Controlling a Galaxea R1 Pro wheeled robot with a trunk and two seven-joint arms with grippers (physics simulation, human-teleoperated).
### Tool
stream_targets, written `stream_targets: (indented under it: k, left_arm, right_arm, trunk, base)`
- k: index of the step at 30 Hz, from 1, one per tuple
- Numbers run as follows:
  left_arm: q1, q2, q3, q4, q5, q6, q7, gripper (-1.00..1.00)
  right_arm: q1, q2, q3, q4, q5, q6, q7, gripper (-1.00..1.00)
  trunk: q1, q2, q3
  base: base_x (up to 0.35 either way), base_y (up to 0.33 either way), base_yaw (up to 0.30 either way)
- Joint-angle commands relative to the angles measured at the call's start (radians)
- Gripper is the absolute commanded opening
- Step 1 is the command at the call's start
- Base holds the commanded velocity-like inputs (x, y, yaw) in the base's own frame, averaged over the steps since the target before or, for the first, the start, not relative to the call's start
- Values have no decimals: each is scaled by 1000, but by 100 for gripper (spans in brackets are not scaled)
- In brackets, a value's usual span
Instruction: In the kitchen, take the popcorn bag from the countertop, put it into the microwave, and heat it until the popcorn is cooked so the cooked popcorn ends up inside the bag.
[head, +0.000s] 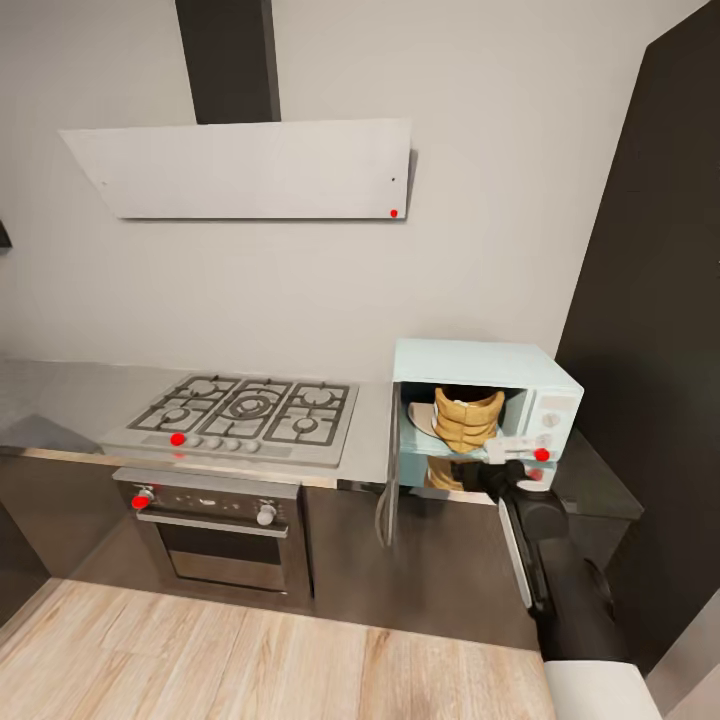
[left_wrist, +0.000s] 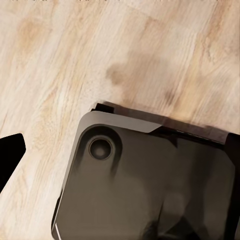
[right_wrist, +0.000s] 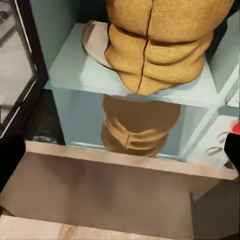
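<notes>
Countertop (head: 60, 400): I see a light-grey slab carrying the gas hob (head: 245, 415) at centre and the mint-blue microwave (head: 480, 365) at its right end. Microwave door open; the popcorn bag (head: 467, 418) sits upright on its floor.

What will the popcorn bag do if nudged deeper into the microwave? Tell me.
The popcorn bag looks soft: its creased, bulging paper folds would probably dent rather than resist. It stands upright, partly on the turntable plate, so a high push may tip it. It likely weighs little and should slide easily on the microwave floor.
</notes>
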Motion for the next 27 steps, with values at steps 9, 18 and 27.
stream_targets:
  k: [9, 18, 27]
  left_arm:
    - [-1, 0, 4, 0, -1, -5, -1, 100]
    - [0, 1, 4, 0, 0, -2, 2, 100]
    - [2, 1, 6, 1, 1, -2, 3, 100]
  right_arm:
    - [6, 2, 42, 156, 12, -228, 9, 100]
    - [6, -7, 25, 210, 10, -338, 8, 100]
    - [0, -7, 22, 263, 11, -380, 0, 100]
  trunk:
    - [0, -2, -2]
    - [0, -2, -2]
    - [0, -2, -2]
  base:
    - [0, 0, 0]
    - [171, 0, 0]
    - [105, 0, 0]
